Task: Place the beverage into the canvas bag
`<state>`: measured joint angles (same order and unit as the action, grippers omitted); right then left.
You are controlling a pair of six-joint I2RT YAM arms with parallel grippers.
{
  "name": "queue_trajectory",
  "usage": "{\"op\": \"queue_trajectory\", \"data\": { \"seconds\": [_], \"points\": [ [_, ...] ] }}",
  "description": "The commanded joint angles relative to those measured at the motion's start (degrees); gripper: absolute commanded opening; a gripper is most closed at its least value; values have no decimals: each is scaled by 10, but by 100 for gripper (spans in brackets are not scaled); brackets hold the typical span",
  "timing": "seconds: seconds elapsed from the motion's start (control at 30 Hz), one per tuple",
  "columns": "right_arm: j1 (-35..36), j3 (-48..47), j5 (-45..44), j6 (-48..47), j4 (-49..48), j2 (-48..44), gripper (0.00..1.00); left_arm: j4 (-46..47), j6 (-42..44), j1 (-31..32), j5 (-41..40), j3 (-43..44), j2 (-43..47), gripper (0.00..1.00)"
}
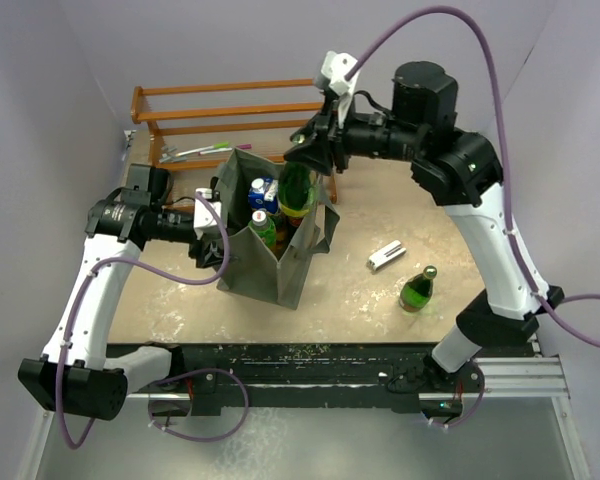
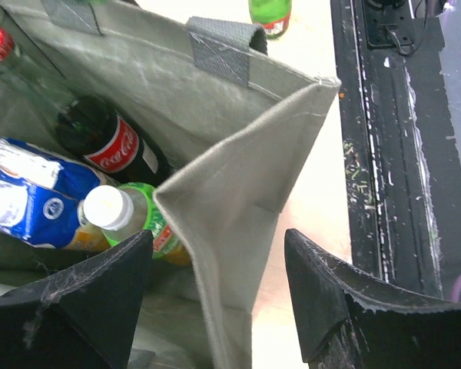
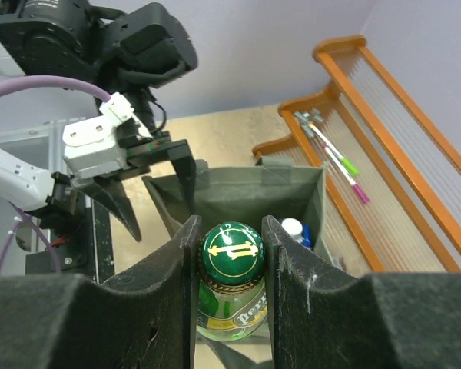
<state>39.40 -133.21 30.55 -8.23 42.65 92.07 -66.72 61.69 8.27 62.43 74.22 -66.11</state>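
The grey-green canvas bag (image 1: 280, 270) stands open left of the table's centre. My right gripper (image 1: 315, 150) is shut on the cap of a green Perrier bottle (image 1: 298, 188) and holds it upright over the bag's far side, its lower part still above the opening. In the right wrist view the pads (image 3: 186, 254) clamp the green cap (image 3: 232, 251) above the bag (image 3: 246, 192). My left gripper (image 1: 215, 235) is open, its jaws straddling the bag's left wall (image 2: 238, 177) without pinching it. Inside lie a cola bottle (image 2: 111, 142), a blue carton (image 2: 31, 200) and a white-capped green bottle (image 2: 131, 219).
A second green bottle (image 1: 417, 290) stands on the table at the right, with a small white object (image 1: 385, 256) near it. A wooden rack (image 1: 230, 110) with pens (image 1: 205, 152) stands at the back. A black rail (image 1: 330, 360) runs along the near edge.
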Motion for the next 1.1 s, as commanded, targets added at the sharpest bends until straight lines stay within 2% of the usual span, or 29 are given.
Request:
{"op": "queue_trajectory", "data": {
  "seconds": [0.0, 0.13, 0.43, 0.53, 0.6, 1.07],
  "points": [
    [26, -57, 0, -8, -71, 21, 0, 50, 6, 1, 58, 26, -6, 71],
    [34, -49, 2, -14, -65, 43, 0, 29, 25, 4, 96, 26, -17, 64],
    [35, 72, 26, -54, -78, 14, 0, -92, 131, 13, 121, 10, -21, 28],
    [35, 106, 32, -71, -80, -4, 0, -158, 203, 15, 103, 6, -19, 19],
    [35, 131, 33, -81, -86, -15, 0, -169, 214, 16, 78, -1, -18, 14],
    [34, 265, 11, -150, -85, -35, 0, -199, 271, 17, 27, -21, -52, 11]
  ]
}}
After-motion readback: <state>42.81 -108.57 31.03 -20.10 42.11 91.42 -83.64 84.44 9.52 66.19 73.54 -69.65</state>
